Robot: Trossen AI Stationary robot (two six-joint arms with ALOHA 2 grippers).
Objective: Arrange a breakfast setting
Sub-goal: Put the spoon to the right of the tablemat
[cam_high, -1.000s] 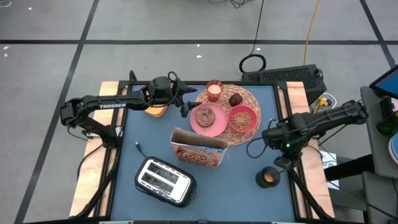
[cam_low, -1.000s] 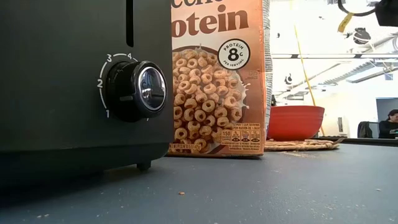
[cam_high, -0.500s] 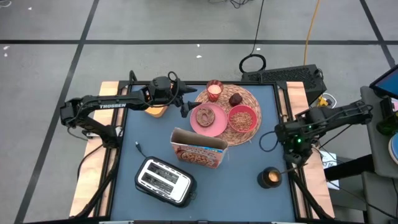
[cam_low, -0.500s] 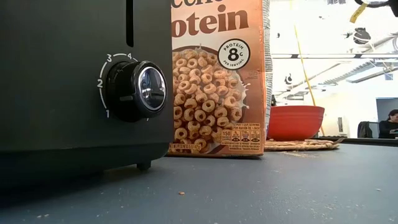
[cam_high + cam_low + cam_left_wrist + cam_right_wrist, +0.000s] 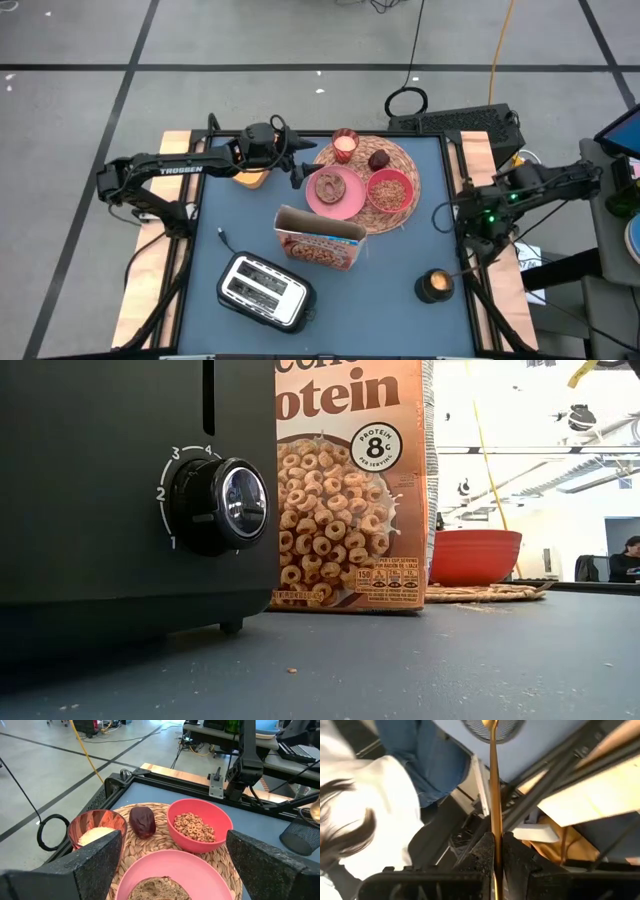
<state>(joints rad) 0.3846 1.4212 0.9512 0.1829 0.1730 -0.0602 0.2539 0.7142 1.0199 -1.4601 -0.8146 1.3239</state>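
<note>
Mostly set: round woven straw mat toward the tabletop's far edge, carrying flat pink plate with brown bagel, smaller red bowl of cereal rings, small glass, dark red fruit. Brown cereal box upright mid-tabletop. Left to do, apparently: placing the thin gold-handled small spoon, pinched in the right gripper narrow fingers at the right edge. Left gripper spread wide beside the mat.

plate, bowl, glass on mat | cereal box between mat, toaster
</note>
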